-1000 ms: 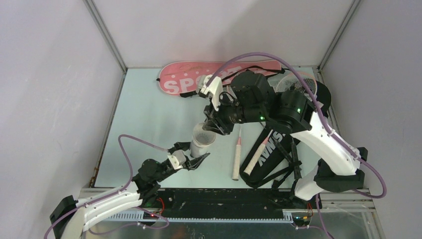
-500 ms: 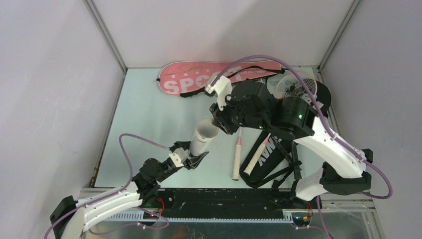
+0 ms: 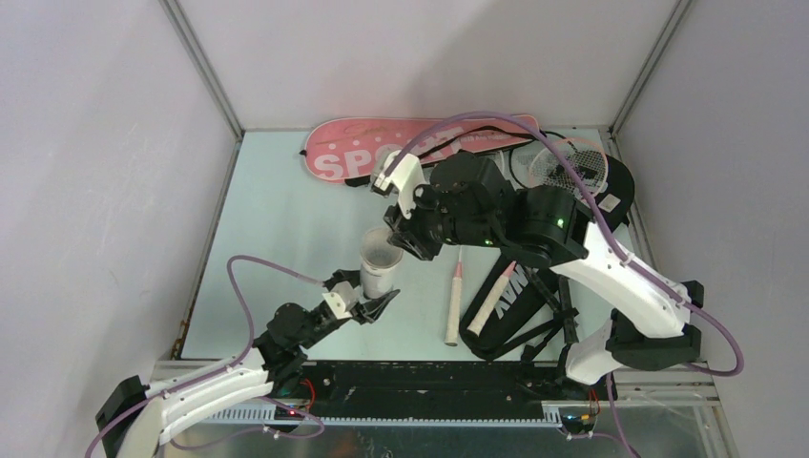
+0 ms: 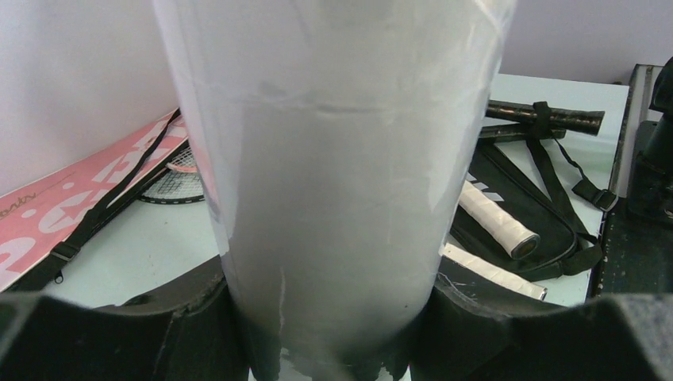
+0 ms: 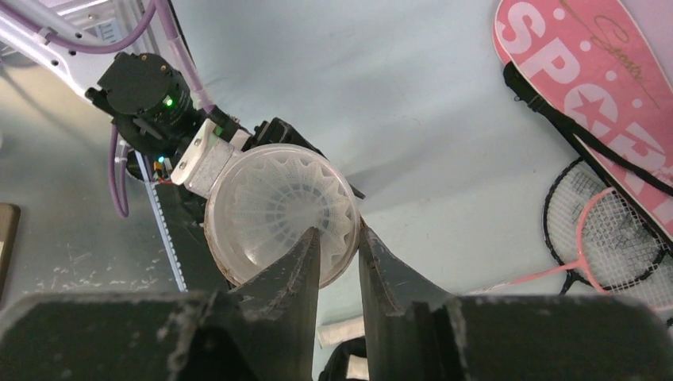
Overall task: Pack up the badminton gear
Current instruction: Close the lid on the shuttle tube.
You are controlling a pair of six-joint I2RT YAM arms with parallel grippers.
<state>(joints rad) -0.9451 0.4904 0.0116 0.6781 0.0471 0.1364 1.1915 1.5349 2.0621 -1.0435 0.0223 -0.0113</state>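
– Where is there room on the table (image 3: pixel 286 205)?

– On the left side. From the left wall to the middle, the pale surface lies wide. The right half is crowded: the right arm (image 3: pixel 611 277) reaches across it from the near right corner towards the middle. The left arm (image 3: pixel 210 382) stays low by the near edge.

– And the bags?

– The pink bag (image 3: pixel 343 157) lies flat along the far edge, almost against the back wall. The black bag (image 3: pixel 520 286) lies on the right, near the base of the right arm, with its straps spread out.

– The rackets?

– Racket heads (image 3: pixel 572 167) overlap in the far right corner, just beside the end of the pink bag. One handle with white grip (image 3: pixel 492 301) rests on the black bag. Another handle (image 3: pixel 454 305) lies on the table just left of that bag.

– The tube?

– The tube (image 3: pixel 380 272) stands almost upright, a little left of the middle, well apart from every edge. The left gripper (image 3: pixel 367 294) is clenched around its lower part.

– And the right gripper?

– The right gripper (image 5: pixel 337 234) hangs just over the rim of the tube. Its fingers stand a little apart, and I see nothing between them. Inside the tube sits a white shuttlecock (image 5: pixel 278 198), feathers up.
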